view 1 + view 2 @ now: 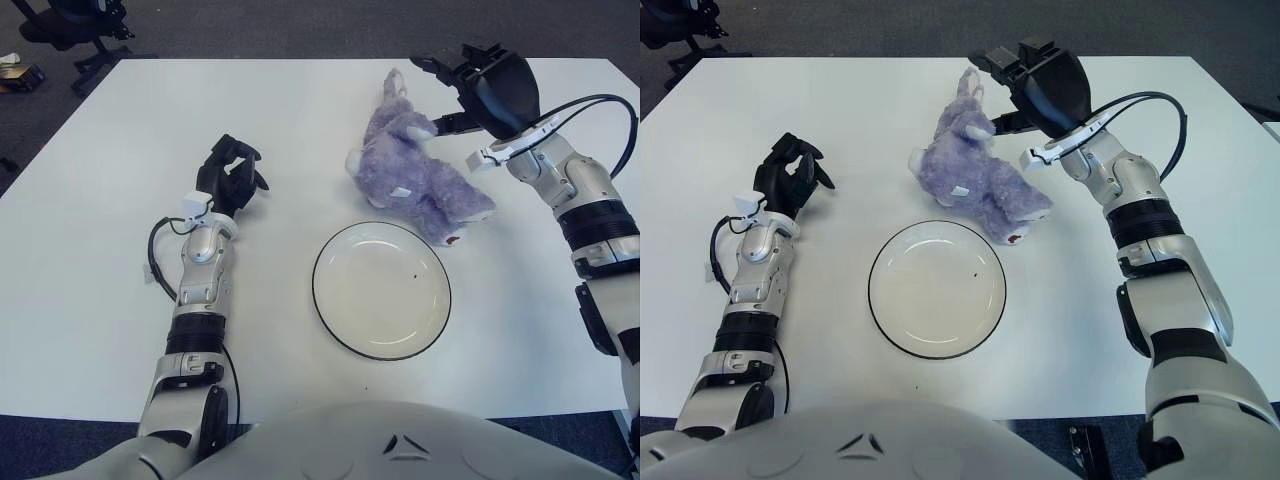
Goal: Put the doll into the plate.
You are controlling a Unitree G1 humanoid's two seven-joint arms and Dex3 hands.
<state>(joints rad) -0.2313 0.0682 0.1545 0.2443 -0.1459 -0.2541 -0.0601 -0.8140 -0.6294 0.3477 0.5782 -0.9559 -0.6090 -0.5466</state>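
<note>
A purple plush doll (pixel 420 172) lies on its side on the white table, just beyond and to the right of a white plate with a dark rim (pixel 322 310). The plate holds nothing. My right hand (pixel 470 85) hovers just right of the doll's head, fingers spread, close to it but not gripping it. My left hand (pixel 232 172) shows on the left side of the table, far from the doll, fingers loosely curled and holding nothing.
The white table (pixel 100 200) spans the view; its far edge meets dark carpet. An office chair base (pixel 80 40) stands beyond the far left corner. A cable (pixel 600 105) loops off my right forearm.
</note>
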